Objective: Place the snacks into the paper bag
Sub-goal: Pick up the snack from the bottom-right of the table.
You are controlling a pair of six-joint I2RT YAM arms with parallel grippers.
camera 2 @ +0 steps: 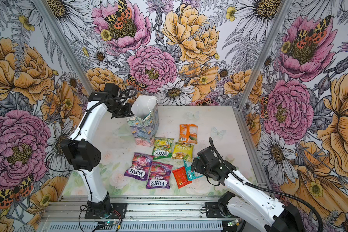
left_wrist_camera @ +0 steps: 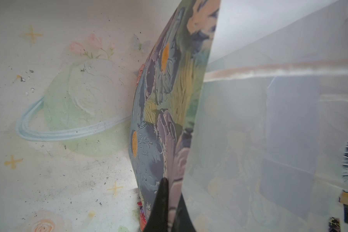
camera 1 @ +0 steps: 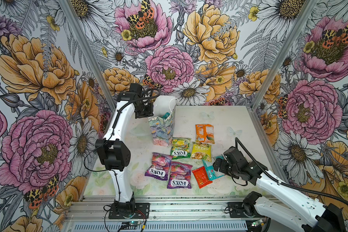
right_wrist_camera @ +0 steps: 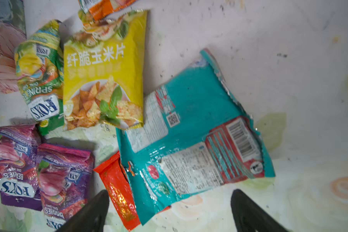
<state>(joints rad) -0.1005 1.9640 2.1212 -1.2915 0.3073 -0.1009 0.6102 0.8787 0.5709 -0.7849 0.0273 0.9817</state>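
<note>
The paper bag point(camera 1: 163, 130) stands upright at the back left of the table, with a teal packet point(camera 1: 166, 115) showing inside its mouth. My left gripper point(left_wrist_camera: 172, 202) is shut on the bag's point(left_wrist_camera: 165, 100) near wall at the rim. The other snacks lie on the table: orange point(camera 1: 205, 133), green FOX'S point(camera 1: 180, 149), yellow point(camera 1: 201, 151), two purple FOX'S point(camera 1: 159, 167) point(camera 1: 180, 178), red point(camera 1: 201, 177) and teal point(camera 1: 211, 170). My right gripper point(right_wrist_camera: 170, 211) hangs open just over the teal packet's point(right_wrist_camera: 199, 130) near end, with the red packet point(right_wrist_camera: 119, 186) beside one finger.
An aluminium rail point(camera 1: 179, 209) carrying both arm bases runs along the table's front. Metal frame posts point(camera 1: 262, 140) and floral walls close in the sides and back. The left arm's elbow point(camera 1: 114, 154) hangs over the table's left side.
</note>
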